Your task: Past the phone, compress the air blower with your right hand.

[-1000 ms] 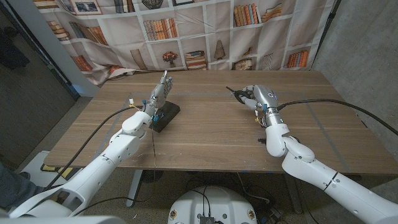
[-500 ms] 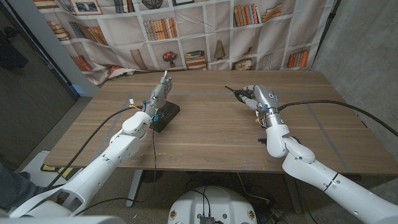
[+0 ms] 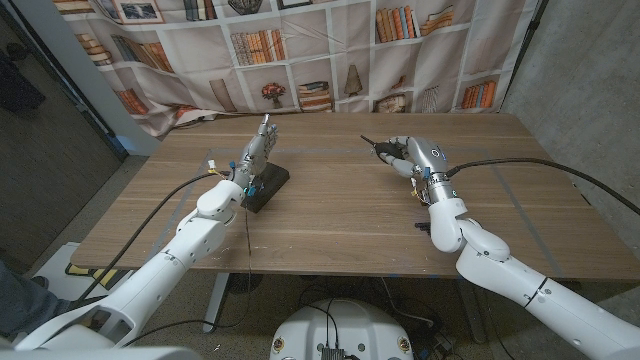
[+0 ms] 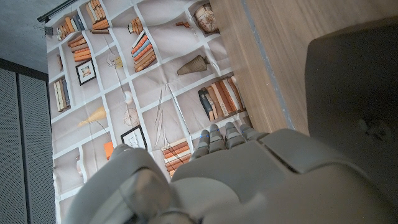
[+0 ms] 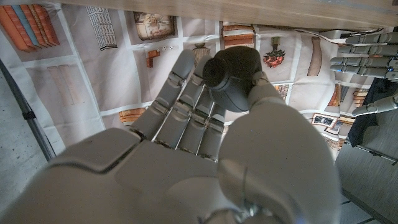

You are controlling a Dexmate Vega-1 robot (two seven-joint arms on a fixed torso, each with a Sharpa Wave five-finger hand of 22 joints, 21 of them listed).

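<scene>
Midway across the wooden table (image 3: 340,215), the robot's right hand (image 3: 408,157) wraps its fingers (image 5: 186,106) around the black air blower (image 5: 233,78), whose thin dark nozzle pokes out toward the middle of the table in the head view. In the right wrist view the blower's rounded rubber bulb sits between the curled fingers and the thumb, gripped and lifted off the wood; how far the bulb is pressed in cannot be told.

On the other side, the left hand (image 3: 256,152) stands on its edge with palm upright and fingers straight, holding nothing, just behind the phone (image 3: 267,187), a dark slab lying flat on the tabletop. The left wrist view shows that hand's fingertips (image 4: 224,134) pointing toward the cloth backdrop, with the phone's dark surface (image 4: 354,81) off to one side. Blower and phone lie well apart, one on each half of the table.

Behind the table hangs a cloth backdrop (image 3: 300,50) printed with bookshelves, vases and framed pictures; a grey concrete wall (image 3: 590,70) closes the robot's right side, and a dark panel (image 3: 40,120) stands on its left. Black cables (image 3: 520,165) trail from both arms over the wood.

Compared with a second ago, the right hand has edged slightly away from the robot with the blower in its grip, while the left hand and the phone have kept their places.
</scene>
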